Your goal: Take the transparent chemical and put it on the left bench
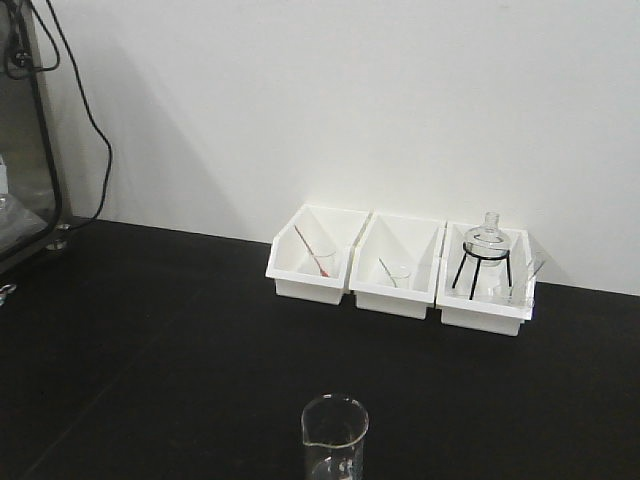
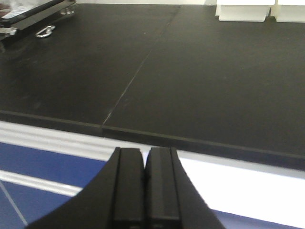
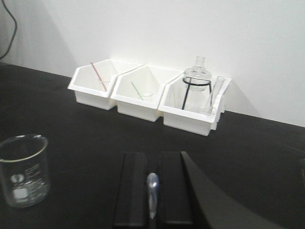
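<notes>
Front view: the small clear glass beaker point(image 1: 335, 440) stands upright on the matte black surface point(image 1: 150, 340), well in front of three white plastic bins point(image 1: 400, 265).

Left wrist view: the left end effector point(image 2: 145, 153) is clenched and empty.

Right wrist view: the right end effector point(image 3: 152, 158) is slightly open around a small glassy piece, with the beaker standing apart from it.

Bright, even light; soft shadow beside bins point(image 3: 143, 98) on wall point(image 3: 248, 57); right wrist view slightly blurred.

A clear, glossy glass beaker point(image 1: 335, 440) stands on a matt black bench point(image 1: 150, 330). Behind the beaker, three smooth white plastic bins point(image 1: 392, 300) sit against a matt white wall point(image 1: 300, 100); one holds a glass flask point(image 1: 487, 240).
</notes>
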### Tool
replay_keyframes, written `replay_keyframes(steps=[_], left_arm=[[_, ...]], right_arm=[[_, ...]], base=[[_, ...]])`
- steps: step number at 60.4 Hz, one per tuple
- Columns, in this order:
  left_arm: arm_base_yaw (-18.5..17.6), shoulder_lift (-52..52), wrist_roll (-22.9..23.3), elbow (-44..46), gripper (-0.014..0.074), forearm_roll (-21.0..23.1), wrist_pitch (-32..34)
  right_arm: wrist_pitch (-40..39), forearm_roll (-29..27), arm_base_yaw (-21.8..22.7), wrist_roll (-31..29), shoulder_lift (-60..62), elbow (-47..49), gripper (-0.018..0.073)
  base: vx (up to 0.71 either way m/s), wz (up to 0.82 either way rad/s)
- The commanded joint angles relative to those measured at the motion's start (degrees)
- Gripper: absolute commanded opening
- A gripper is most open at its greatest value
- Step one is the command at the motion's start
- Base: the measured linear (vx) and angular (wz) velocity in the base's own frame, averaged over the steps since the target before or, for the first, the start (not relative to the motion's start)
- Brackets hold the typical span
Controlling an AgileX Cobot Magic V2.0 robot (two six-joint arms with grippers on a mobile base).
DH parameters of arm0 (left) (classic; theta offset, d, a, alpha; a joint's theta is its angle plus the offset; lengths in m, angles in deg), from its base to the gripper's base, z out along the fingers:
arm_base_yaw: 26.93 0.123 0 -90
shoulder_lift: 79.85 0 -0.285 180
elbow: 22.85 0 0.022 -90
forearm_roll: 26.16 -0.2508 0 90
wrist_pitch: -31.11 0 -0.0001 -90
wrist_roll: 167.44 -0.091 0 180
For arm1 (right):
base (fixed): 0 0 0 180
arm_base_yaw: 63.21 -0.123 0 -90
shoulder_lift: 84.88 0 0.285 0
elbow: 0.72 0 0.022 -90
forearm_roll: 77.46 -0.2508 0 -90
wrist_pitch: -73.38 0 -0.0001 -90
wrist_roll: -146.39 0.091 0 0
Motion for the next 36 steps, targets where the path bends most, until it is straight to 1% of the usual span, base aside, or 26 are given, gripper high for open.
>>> replay_keyframes(steps=[1,18,36], left_arm=[[-0.1,-1.1,0.45,-0.93,-0.0003,0.04,4.49],[-0.1,-1.1,0.45,-0.93,-0.0003,0.04,4.49],[-0.1,-1.1,0.45,-0.93,-0.0003,0.04,4.49]], right_arm=[[-3.04,-0.55,0.3,0.07,-0.16,1.64,0.0139],[-3.04,-0.55,0.3,0.07,-0.16,1.64,0.0139],[-3.04,-0.55,0.3,0.07,-0.16,1.64,0.0139]], base=[[0.22,-0.19],[0.17,-0.14],[0.09,-0.07]])
